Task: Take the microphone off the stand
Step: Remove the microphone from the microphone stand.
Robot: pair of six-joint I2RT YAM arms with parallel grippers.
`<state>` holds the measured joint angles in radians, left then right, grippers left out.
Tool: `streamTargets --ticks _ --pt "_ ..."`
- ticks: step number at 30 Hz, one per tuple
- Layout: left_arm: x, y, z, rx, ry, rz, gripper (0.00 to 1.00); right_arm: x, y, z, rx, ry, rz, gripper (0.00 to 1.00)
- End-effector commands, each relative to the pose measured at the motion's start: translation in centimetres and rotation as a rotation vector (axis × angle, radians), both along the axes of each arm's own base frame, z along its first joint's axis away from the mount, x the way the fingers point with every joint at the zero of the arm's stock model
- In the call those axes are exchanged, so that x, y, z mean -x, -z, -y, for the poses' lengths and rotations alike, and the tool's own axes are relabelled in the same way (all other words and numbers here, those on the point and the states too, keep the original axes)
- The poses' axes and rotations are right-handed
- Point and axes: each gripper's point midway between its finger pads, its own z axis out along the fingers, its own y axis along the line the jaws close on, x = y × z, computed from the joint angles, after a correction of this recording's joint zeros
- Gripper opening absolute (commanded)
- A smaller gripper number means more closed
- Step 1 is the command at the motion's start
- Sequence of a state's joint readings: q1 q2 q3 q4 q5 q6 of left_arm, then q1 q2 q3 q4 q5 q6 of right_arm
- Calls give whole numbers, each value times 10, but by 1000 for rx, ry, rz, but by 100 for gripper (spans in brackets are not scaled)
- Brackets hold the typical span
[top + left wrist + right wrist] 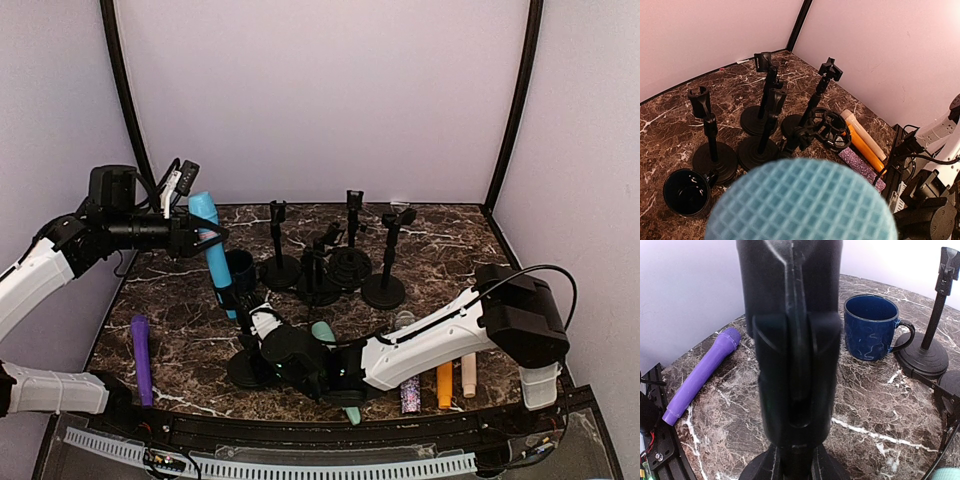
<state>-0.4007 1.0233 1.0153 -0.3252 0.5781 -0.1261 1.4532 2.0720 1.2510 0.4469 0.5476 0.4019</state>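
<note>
- Clamping the light blue microphone [208,240] in the left gripper [196,238], jaws partly closed around its body, grille end up, tilted.
- Hanging above the marble table [440,250], with the lower end in the black stand's clip.
- Pinching the black stand's post with the right gripper [258,345], jaws shut tight on it, base flat on the table.
- Lying to the left of the stand: a purple microphone [140,358]. Standing behind it: a blue mug [872,327].
</note>
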Motion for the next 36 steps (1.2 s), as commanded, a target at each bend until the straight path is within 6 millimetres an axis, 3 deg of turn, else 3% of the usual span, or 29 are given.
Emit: streamTargets --ticks 1,18,22,29,32,33,36 --pt "-11 -124 -15 148 -69 410 0 26 104 38 342 -60 -74 0" --pt "-11 -129 -19 144 -75 420 0 24 103 41 339 -38 -75 0" --pt "-16 -130 -27 111 -137 420 0 15 93 46 308 18 -60 0" --pt "-20 -79 -69 -76 -365 253 0 -25 39 47 161 107 30 0" --pt "-9 -45 -87 -147 -432 143 0 -39 10 40 105 110 96 0" --pt "-4 -43 -93 -145 -461 128 0 -43 2 38 90 110 113 0" --pt "13 -9 -100 -172 -478 -7 0 -56 -16 32 52 106 154 0"
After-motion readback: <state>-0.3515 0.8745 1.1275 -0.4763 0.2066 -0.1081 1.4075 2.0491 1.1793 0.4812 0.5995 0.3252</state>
